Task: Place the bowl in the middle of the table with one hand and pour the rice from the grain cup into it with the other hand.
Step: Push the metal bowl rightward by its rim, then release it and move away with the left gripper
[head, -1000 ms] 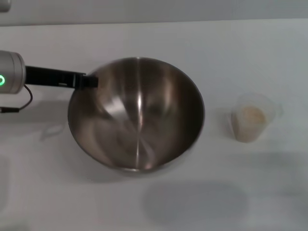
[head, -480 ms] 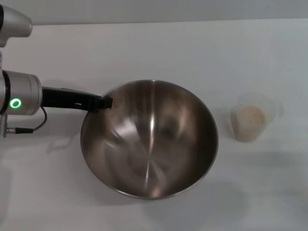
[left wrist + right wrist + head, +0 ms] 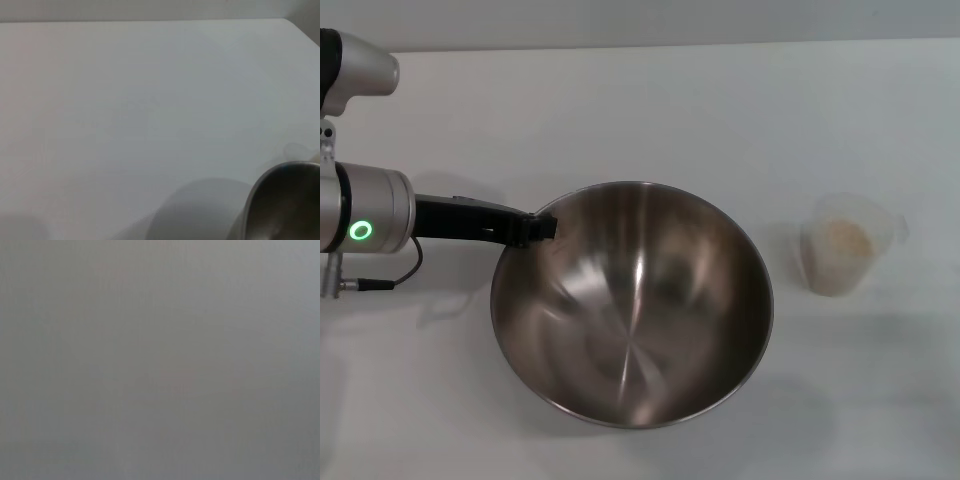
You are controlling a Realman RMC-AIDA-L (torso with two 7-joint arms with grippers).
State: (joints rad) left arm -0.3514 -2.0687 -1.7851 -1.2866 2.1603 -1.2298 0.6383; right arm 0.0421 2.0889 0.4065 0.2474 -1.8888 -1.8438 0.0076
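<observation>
Steel bowl (image 3: 632,305) (one) gripped at its rim by left claw (image 3: 538,228); one grain cup (image 3: 844,243) apart.

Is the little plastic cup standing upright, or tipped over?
Upright: the grain cup stands on the table, rim up, rice inside, none spilled.

The bowl (image 3: 632,304) sits on the table (image 3: 720,110). The left gripper (image 3: 542,228) is at the bowl's rim on its left, far side. The grain cup (image 3: 841,253), with rice (image 3: 844,240) inside, stands apart to the bowl's right.
</observation>
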